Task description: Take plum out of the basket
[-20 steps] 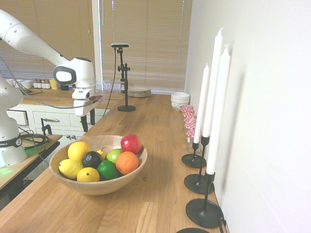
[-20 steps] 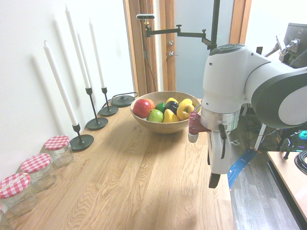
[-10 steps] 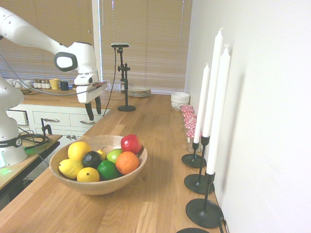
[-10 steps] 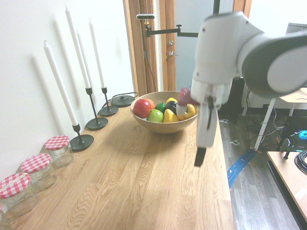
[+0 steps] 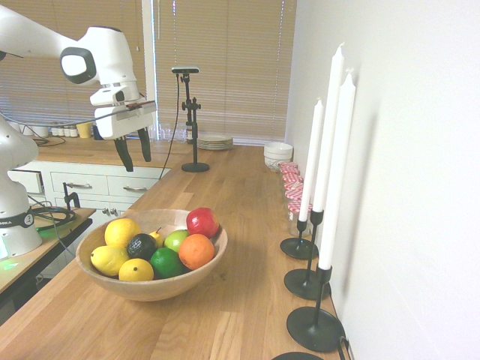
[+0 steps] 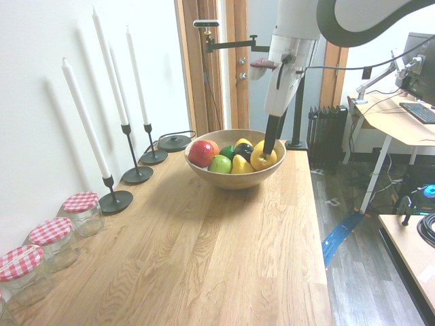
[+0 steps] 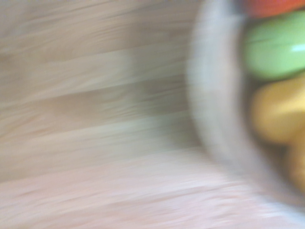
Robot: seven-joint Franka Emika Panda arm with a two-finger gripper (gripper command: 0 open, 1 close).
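Observation:
The basket (image 5: 161, 289), a wide tan wooden bowl, sits on the wooden counter, full of fruit. The plum (image 5: 141, 244), dark and glossy, lies left of centre among lemons, a lime and a green apple; the second exterior view shows the plum (image 6: 242, 150) towards the bowl's far side. My gripper (image 5: 137, 163) hangs open and empty, high above the counter, short of the basket on the side nearer the arm. In the second exterior view the gripper (image 6: 273, 144) overlaps the basket (image 6: 234, 180) at its right rim. The wrist view is blurred, showing the basket's rim (image 7: 209, 95) and some fruit.
A red apple (image 5: 202, 221) and an orange (image 5: 196, 251) fill the basket's right side. Three tall white candles (image 5: 322, 187) in black holders line the wall. Beyond them are jars with red checked lids (image 6: 81, 210), white bowls (image 5: 278, 154) and stacked plates (image 5: 215, 142).
The arm has risen and swung along the counter towards the basket. The gripper hangs higher than a second ago and stays open and empty.

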